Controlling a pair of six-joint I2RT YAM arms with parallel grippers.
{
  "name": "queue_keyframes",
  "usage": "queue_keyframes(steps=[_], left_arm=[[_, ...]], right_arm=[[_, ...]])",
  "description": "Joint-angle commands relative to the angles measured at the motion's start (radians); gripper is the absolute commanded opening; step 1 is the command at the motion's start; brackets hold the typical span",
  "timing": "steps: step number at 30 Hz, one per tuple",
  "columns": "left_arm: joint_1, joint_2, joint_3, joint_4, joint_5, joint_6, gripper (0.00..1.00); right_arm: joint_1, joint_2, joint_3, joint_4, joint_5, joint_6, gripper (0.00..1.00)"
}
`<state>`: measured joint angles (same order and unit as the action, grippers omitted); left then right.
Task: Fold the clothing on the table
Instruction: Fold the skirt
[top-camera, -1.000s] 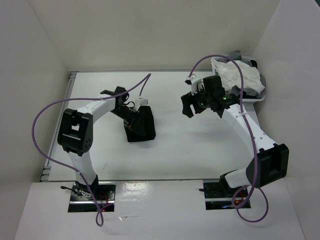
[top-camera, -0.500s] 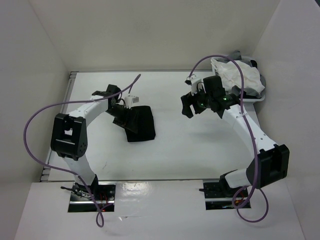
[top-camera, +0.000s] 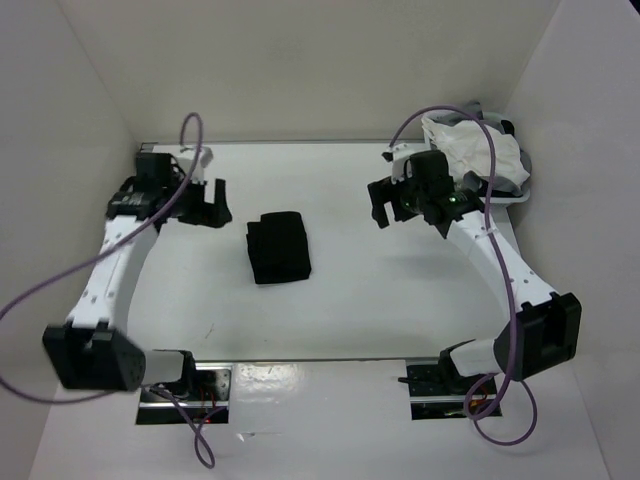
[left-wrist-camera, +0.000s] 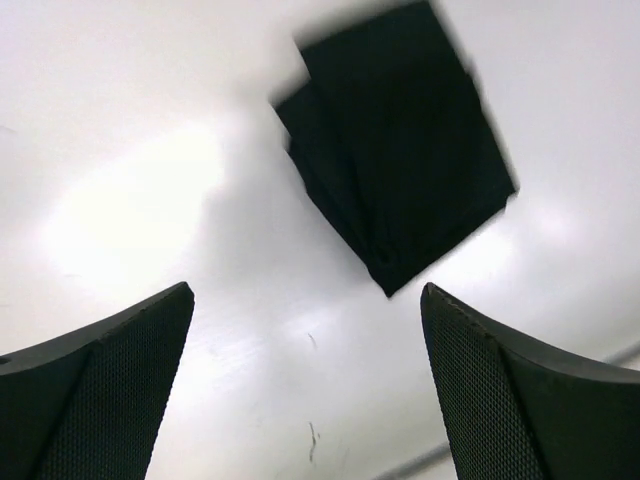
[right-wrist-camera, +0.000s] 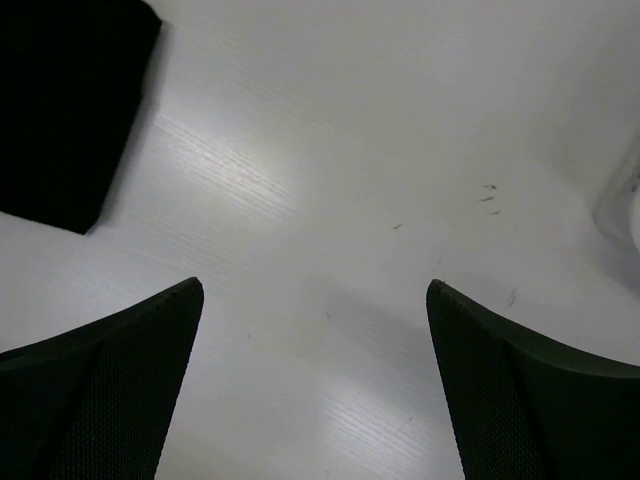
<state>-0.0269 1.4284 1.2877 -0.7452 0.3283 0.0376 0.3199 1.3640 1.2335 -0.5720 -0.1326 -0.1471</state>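
2 white arms (top-camera: 110, 270), black joints, purple cables (top-camera: 515, 330), black mesh-textured fingers (left-wrist-camera: 100, 390).

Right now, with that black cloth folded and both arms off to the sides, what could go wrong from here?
1. The clothing lies in offset layers, and the left wrist view shows one edge sticking out past the rest. The stack might loosen or end up untidy.
2. The purple cable on the right arm arcs over the heaped white garment. It might snag there if that arm swings.
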Motion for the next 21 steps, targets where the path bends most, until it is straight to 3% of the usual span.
queue_keyframes(steps=[1,4,8,16,21], left_arm=[[0.047,-0.289,-0.055,0.082,-0.078,-0.074,1.0],[0.108,-0.396,-0.125,0.115,-0.169,-0.087,1.0],[0.177,-0.48,-0.192,0.125,-0.18,-0.087,1.0],[0.304,-0.47,-0.264,0.147,-0.127,-0.045,1.0],[0.305,-0.459,-0.265,0.147,-0.127,-0.045,1.0]], right_arm=[[-0.034,-0.077,-0.005,0.073,0.117,0.078,0.96],[-0.113,-0.156,-0.034,0.064,0.117,0.113,0.99],[-0.151,-0.243,-0.101,0.061,0.151,0.123,0.99],[-0.177,-0.299,-0.163,0.037,0.186,0.112,0.99],[-0.186,-0.31,-0.172,0.037,0.206,0.101,0.99]])
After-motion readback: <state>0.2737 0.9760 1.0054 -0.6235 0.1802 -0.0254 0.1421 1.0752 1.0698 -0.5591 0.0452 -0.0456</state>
